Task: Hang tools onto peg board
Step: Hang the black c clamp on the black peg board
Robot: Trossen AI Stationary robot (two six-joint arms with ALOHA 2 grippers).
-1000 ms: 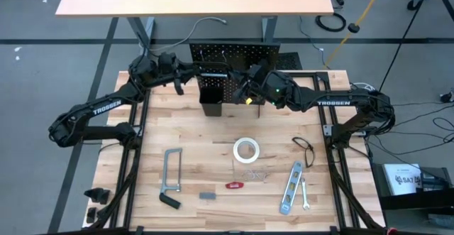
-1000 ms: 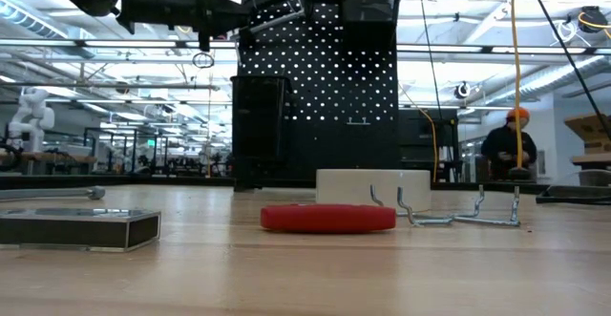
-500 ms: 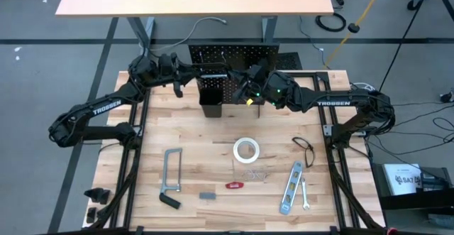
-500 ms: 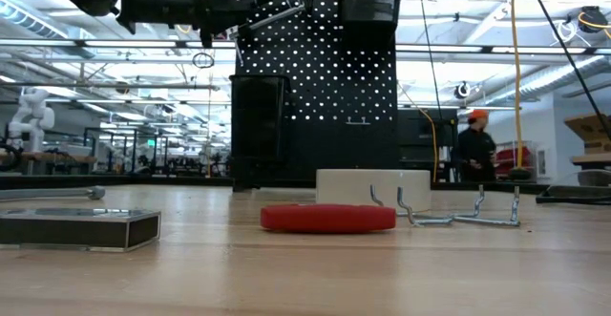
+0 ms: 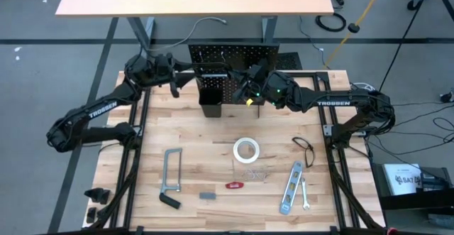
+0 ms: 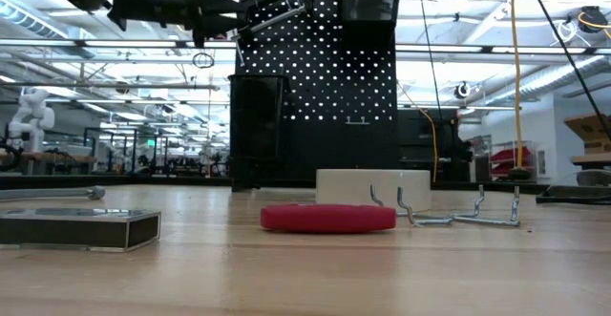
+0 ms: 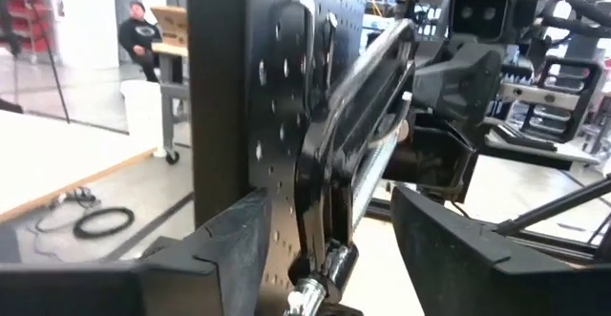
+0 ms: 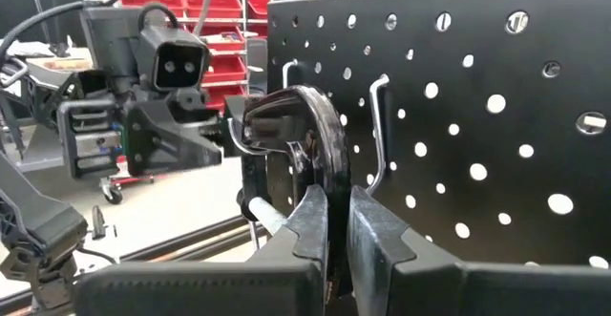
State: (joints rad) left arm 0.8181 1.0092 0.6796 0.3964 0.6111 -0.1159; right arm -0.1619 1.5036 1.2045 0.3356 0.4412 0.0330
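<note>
The C-clamp [image 7: 348,115] is hanging high on the peg board [image 5: 230,59] at the table's far edge. The right gripper [image 8: 334,222] is pinching its curved frame with closed fingers, while the left gripper [image 7: 329,249] is standing spread around its screw end.

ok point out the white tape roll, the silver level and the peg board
white tape roll [image 5: 246,150], high view, on the roll's ring
silver level [image 5: 291,187], high view, middle of its body
peg board [image 6: 358,77], low view, bare perforated face
</note>
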